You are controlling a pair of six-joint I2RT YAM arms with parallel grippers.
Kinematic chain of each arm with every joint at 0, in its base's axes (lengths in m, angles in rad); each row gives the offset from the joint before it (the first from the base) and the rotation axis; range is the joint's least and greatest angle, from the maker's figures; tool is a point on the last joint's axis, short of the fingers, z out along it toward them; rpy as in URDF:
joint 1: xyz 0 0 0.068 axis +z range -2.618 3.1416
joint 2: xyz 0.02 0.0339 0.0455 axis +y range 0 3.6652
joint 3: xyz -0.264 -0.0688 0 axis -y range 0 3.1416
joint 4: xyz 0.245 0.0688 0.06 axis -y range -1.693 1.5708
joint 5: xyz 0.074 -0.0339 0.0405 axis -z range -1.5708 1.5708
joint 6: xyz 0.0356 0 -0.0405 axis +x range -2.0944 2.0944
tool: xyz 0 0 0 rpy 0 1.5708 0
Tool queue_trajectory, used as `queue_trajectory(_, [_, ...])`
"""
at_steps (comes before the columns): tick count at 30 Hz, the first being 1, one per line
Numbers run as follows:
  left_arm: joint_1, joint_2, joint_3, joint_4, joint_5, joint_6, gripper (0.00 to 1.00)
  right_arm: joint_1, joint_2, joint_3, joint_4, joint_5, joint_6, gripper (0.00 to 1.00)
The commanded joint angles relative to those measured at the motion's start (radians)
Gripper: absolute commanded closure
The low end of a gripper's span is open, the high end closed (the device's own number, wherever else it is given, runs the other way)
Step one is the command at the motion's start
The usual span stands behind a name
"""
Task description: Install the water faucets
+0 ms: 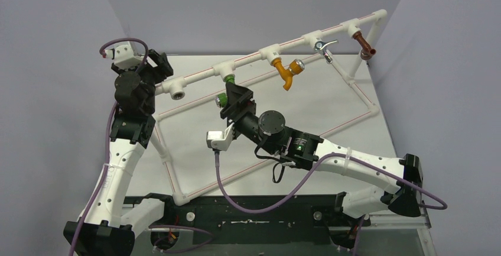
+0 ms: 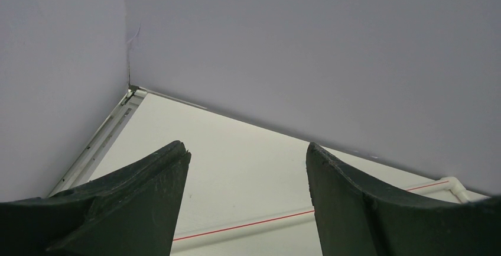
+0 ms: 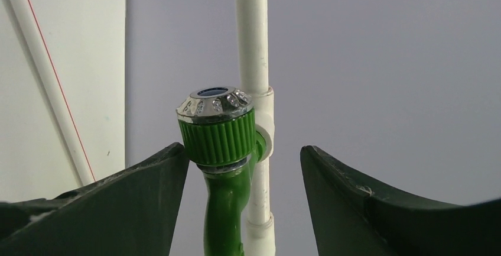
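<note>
The green water faucet (image 1: 223,96) hangs from a tee of the white pipe rail (image 1: 254,58), with its silver knob toward the left. My right gripper (image 1: 230,99) is open around it. In the right wrist view the faucet (image 3: 223,135) stands between the fingers. Its ribbed green collar is close against the left finger (image 3: 147,191), and a wide gap separates it from the right finger. My left gripper (image 1: 158,65) is open and empty by the rail's left end. Its wrist view shows only the gripper (image 2: 246,146), the grey walls, the table and a red-striped pipe (image 2: 248,227).
An empty tee socket (image 1: 177,94) sits on the rail left of the green faucet. An orange tap (image 1: 287,73), a chrome tap (image 1: 322,48) and a brown tap (image 1: 366,49) hang further right. The white pipe frame (image 1: 168,167) lies on the table, with grey walls around it.
</note>
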Motion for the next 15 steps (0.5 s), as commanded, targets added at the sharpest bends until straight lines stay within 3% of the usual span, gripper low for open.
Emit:
queue_trajectory(1, [-0.002, 0.056, -0.08, -0.263, 0.036, 0.028, 0.3, -0.017, 0.01, 0.004, 0.086, 0.037, -0.031, 0.3])
queue_trajectory(11, [-0.001, 0.058, -0.081, -0.263, 0.038, 0.028, 0.3, -0.04, 0.021, -0.009, 0.101, 0.032, -0.022, 0.34])
queue_trajectory(15, [-0.002, 0.059, -0.081, -0.263, 0.036, 0.027, 0.3, -0.041, 0.026, -0.01, 0.105, 0.023, -0.007, 0.43])
